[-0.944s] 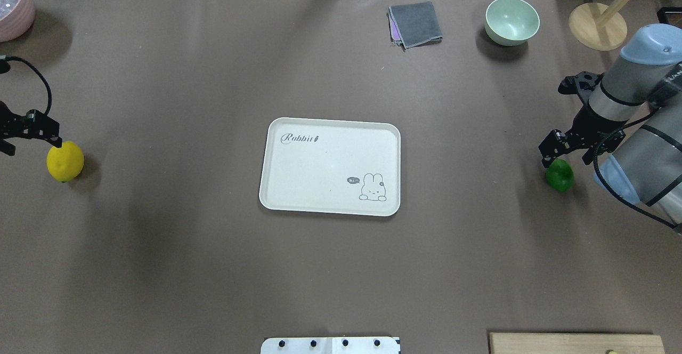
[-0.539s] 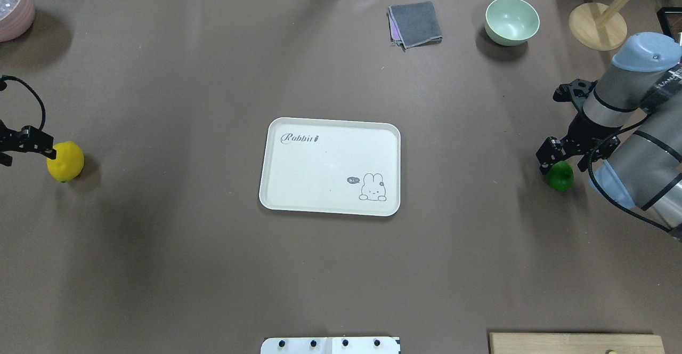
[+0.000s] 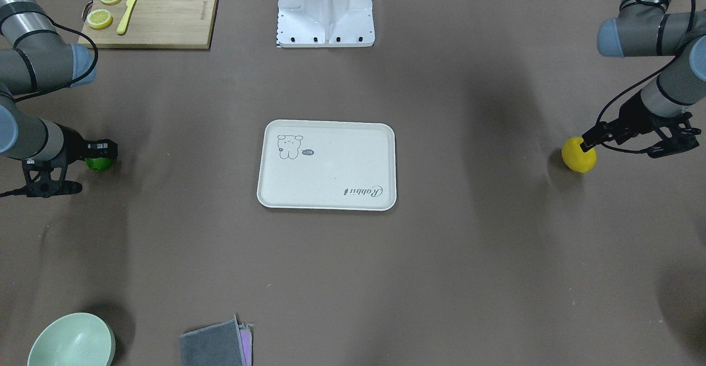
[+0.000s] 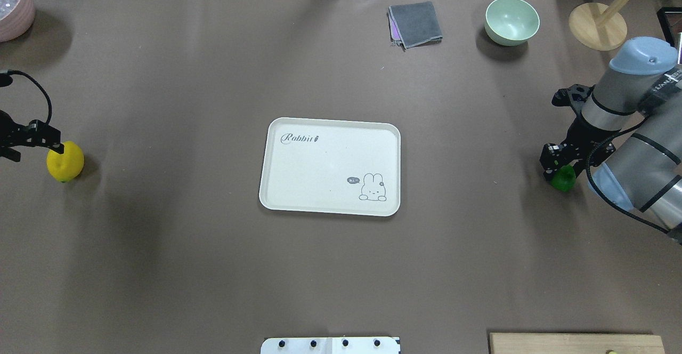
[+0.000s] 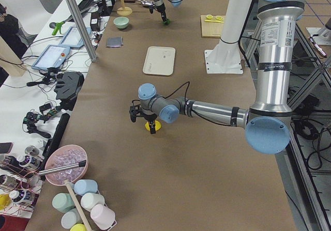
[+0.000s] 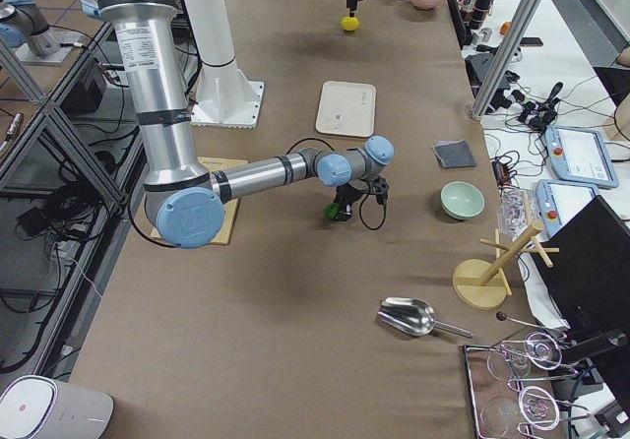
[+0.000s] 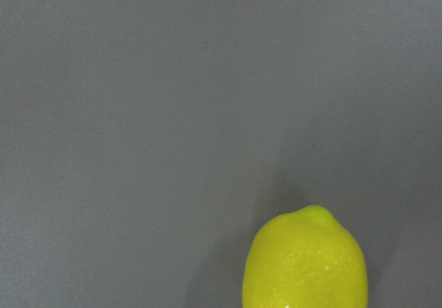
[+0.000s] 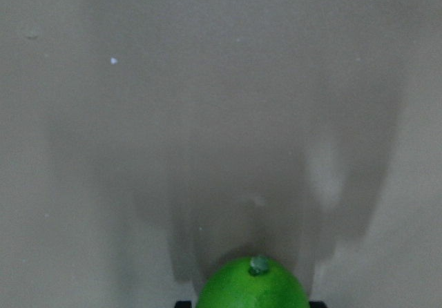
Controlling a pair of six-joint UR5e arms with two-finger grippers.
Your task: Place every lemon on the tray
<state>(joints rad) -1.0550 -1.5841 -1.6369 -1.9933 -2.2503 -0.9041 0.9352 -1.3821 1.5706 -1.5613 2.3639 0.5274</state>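
Note:
The yellow lemon [image 4: 66, 163] lies on the table far left of the tray [image 4: 319, 165], which has no fruit on it. My left gripper [image 4: 48, 146] hangs low over the lemon's robot-left edge and looks open; the left wrist view shows the lemon [image 7: 305, 261] at its bottom edge and no fingers. The green lemon [image 4: 563, 179] lies far right of the tray. My right gripper [image 4: 557, 166] is closing and low over it. The right wrist view shows the green lemon [image 8: 253, 286] with a dark fingertip [image 8: 181, 304] at each side.
A wooden cutting board [image 3: 165, 16] with lemon slices and a yellow knife lies near the robot's base [image 3: 325, 7]. A green bowl [image 4: 511, 21], grey cloth [image 4: 415, 23], wooden stand [image 4: 597, 26] and pink bowl [image 4: 13, 10] line the far edge.
My right gripper has come down and closer over the green lemon. My left gripper has shifted slightly at the yellow lemon. Neither lemon has moved.

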